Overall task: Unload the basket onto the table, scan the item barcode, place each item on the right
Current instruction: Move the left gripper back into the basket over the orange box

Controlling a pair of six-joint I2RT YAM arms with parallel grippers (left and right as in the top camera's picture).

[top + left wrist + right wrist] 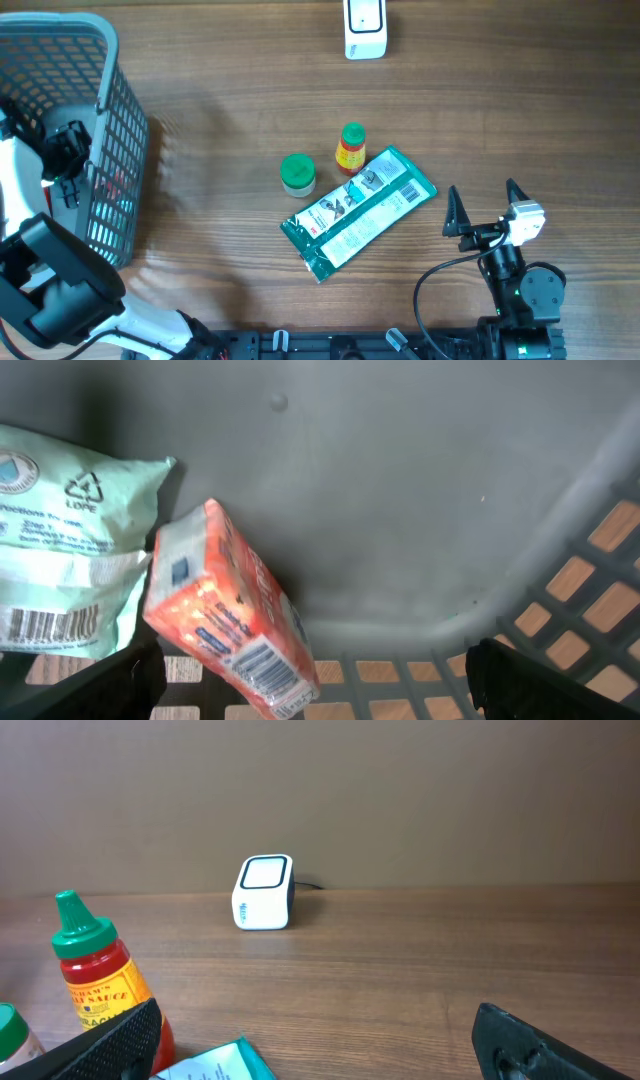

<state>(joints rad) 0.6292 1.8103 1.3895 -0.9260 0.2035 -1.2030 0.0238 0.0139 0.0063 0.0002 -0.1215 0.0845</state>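
**Scan not begun: both claws empty, scanner unattended**

The teal and white flat foil packet [358, 212] lies slantwise mid-table, printed face up. What looks like its barcode sits at the end nearest the right gripper [483, 190]. That claw stands just beside the packet, jaws wide apart and holding nothing. I judge it is idle there, pointing level rather than down for a pickup.

A green-lidded small jar [298, 174] and a red sauce bottle with a green cap [351, 148] stand upright just behind the packet. The white box-shaped scanner [365, 28] sits at the far edge of the wooden table [220, 100], well apart from all three.

The left gripper [310, 660] hangs inside the grey plastic basket [125, 170], jaws likewise spread and empty. It is above an orange wrapped pack [225, 610] leaning on a pale green pouch [70, 560]. Both show barcodes.

Which item is due for scanning cannot be told.
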